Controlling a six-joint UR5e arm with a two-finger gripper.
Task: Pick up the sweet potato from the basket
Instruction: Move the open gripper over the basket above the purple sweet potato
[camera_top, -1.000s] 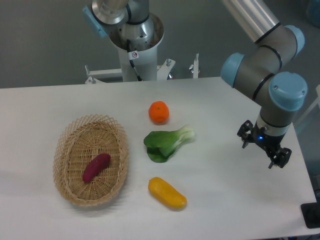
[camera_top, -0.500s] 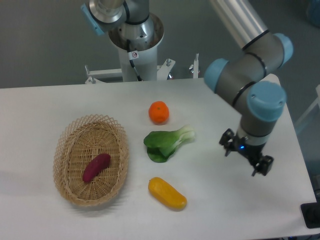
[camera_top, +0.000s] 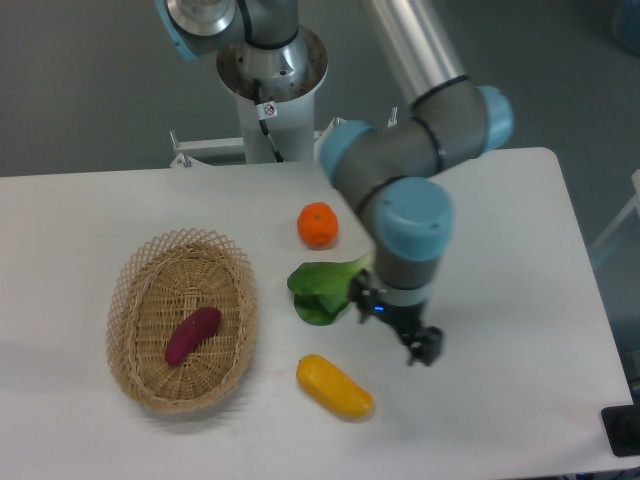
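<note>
The claw (camera_top: 392, 323) hangs above the table (camera_top: 500, 250) right of centre, and its two fingers look spread apart with nothing between them, though the view is small and partly masked by the wrist. Just beside it on the left, the leafy green vegetable (camera_top: 320, 287) lies with its pale stalk end tucked behind the wrist, and whether the claw touches it cannot be told. Near and slightly left of the claw sits the yellow-orange oblong vegetable (camera_top: 335, 387); farther back, the round orange fruit (camera_top: 318, 224). Well apart to the left is the basket (camera_top: 130, 290), and the sweet potato (camera_top: 192, 334) lies inside it on the woven floor, tilted, its upper end toward the right. The risk I see is on the way across: a low path to the left could sweep the greens or nudge the yellow vegetable, and a descent too close to the lattice rim could catch a finger on it or push the light basket. The smooth, curved tuber may also roll out of a grip taken off its middle. A small sticker shows on the robot base (camera_top: 272, 70), but its writing is too small to read.
</note>
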